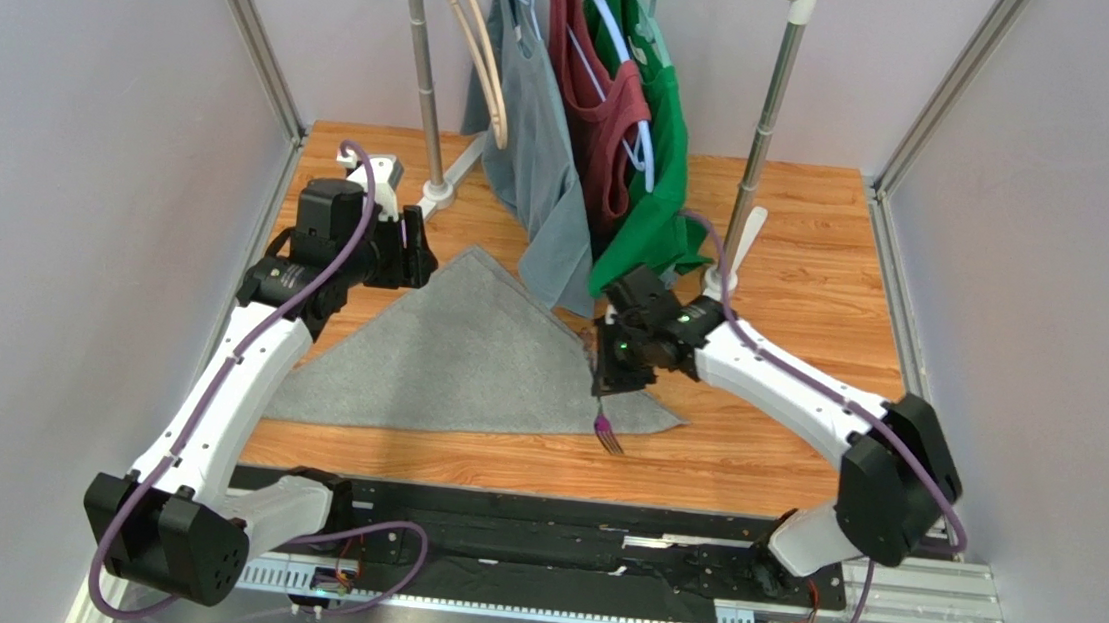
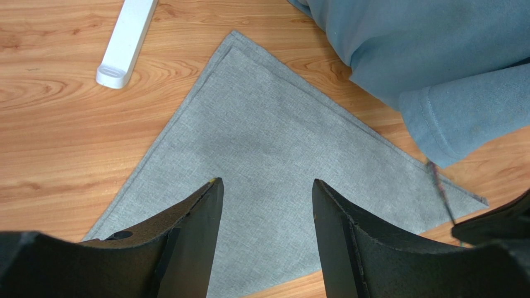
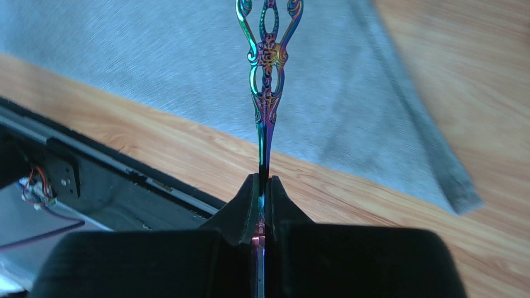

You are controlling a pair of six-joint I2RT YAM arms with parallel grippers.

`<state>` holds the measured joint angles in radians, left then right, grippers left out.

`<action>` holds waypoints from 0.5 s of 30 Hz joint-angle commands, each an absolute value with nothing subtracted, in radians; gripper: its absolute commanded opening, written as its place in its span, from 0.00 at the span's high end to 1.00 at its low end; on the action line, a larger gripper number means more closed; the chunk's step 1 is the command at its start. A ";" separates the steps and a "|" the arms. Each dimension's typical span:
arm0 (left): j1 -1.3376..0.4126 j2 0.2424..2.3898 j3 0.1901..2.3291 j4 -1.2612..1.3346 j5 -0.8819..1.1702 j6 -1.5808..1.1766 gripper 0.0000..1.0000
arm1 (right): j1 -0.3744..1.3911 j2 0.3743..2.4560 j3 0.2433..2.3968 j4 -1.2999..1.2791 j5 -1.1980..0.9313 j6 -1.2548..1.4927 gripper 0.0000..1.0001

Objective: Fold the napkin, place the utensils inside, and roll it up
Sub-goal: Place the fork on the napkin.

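The grey napkin lies on the wooden table folded into a triangle, its apex toward the back; it also shows in the left wrist view and the right wrist view. My left gripper is open and empty above the napkin's far left side. My right gripper is shut on a slim iridescent fork and holds it over the napkin's right corner. The fork's purplish tines point toward the near edge. The fork also shows thinly in the left wrist view.
A clothes rack stands at the back with poles and white feet. A grey shirt, a maroon top and a green shirt hang down to the napkin's far edge. A black rail runs along the near edge.
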<state>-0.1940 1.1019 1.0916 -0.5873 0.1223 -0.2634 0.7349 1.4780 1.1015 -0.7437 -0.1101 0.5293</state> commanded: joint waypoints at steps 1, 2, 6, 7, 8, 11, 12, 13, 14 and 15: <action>-0.190 1.074 1.091 -0.571 0.114 -0.256 0.36 | 0.844 1.624 1.267 -0.752 -0.144 0.388 1.00; -0.190 1.072 1.091 -0.571 0.109 -0.255 0.36 | 0.862 1.655 1.293 -0.762 -0.141 0.364 1.00; -0.190 1.075 1.094 -0.583 0.049 -0.258 0.36 | 0.949 1.736 1.379 -0.772 -0.130 0.267 1.00; -0.187 1.078 1.095 -0.586 0.038 -0.261 0.36 | 0.959 1.750 1.409 -0.773 -0.139 0.229 1.00; -0.184 1.080 1.097 -0.587 0.034 -0.262 0.36 | 0.969 1.767 1.422 -0.773 -0.150 0.209 1.00; -0.155 1.098 1.103 -0.606 0.025 -0.273 0.36 | 1.008 1.787 1.451 -0.778 -0.159 0.140 1.00; -0.141 1.106 1.104 -0.609 0.031 -0.276 0.36 | 1.031 1.793 1.454 -0.778 -0.155 0.123 1.00; -0.127 1.109 1.106 -0.609 0.035 -0.279 0.36 | 1.045 1.795 1.453 -0.775 -0.149 0.091 1.00; -0.098 1.111 1.106 -0.609 0.038 -0.282 0.36 | 1.057 1.795 1.454 -0.770 -0.140 0.075 1.00; -0.083 1.111 1.106 -0.607 0.047 -0.284 0.36 | 1.081 1.796 1.456 -0.761 -0.124 0.061 1.00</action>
